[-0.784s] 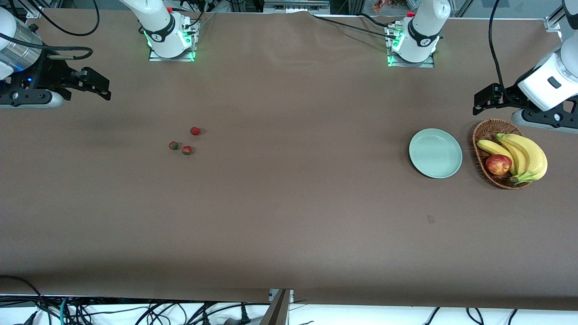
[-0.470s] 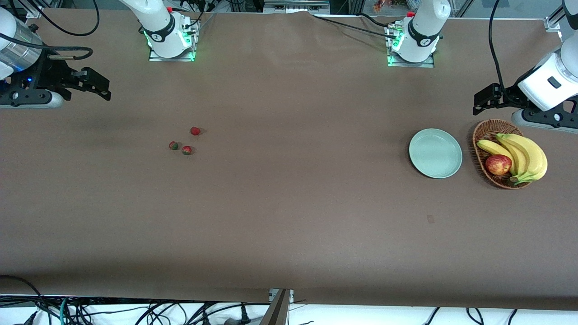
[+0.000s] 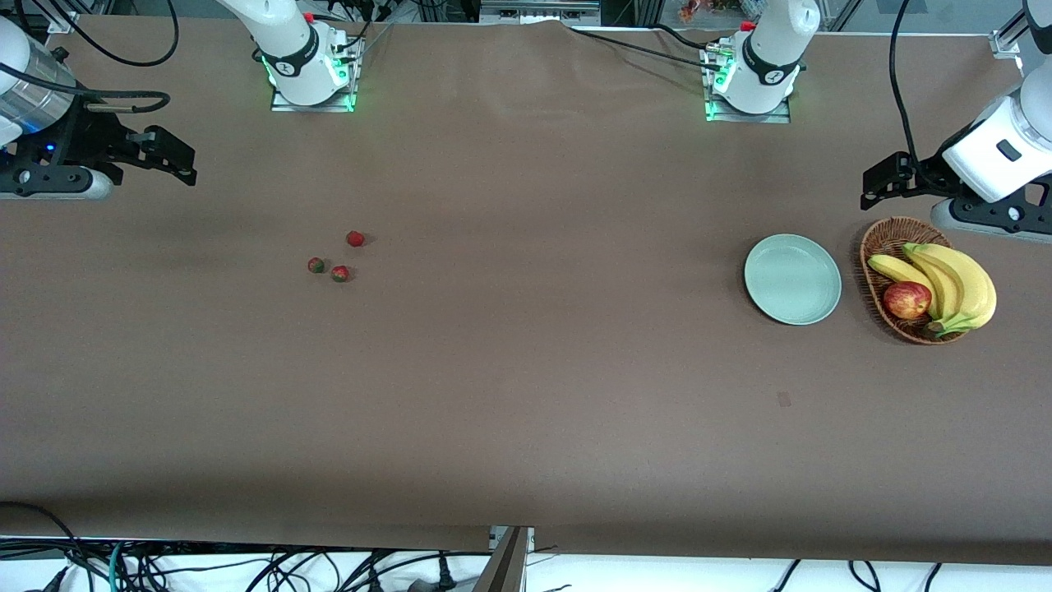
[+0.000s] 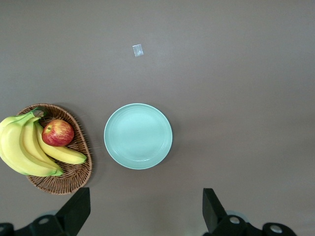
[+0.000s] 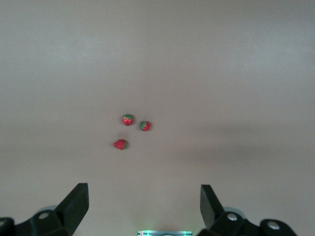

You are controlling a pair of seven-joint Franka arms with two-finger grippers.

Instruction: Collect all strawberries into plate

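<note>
Front view: three strawberries (image 3: pixel 338 258) lay bunched on the bare table (image 3: pixel 526 395) toward the right arm's end, well apart from the empty plate (image 3: pixel 792 279) near the left arm's end, just beside a basket (image 3: pixel 881 238) of bananas (image 3: pixel 953 284) and an apple (image 3: pixel 906 299). The right gripper (image 3: pixel 168 152) and left gripper (image 3: pixel 879 179) hung above the table's end edges, jaws spread wide, grasping nothing.

Wicker basket (image 3: pixel 883 238) w/ bananas (image 3: pixel 953 284) & apple (image 3: pixel 906 300); brown table (image 3: pixel 526 395).
</note>
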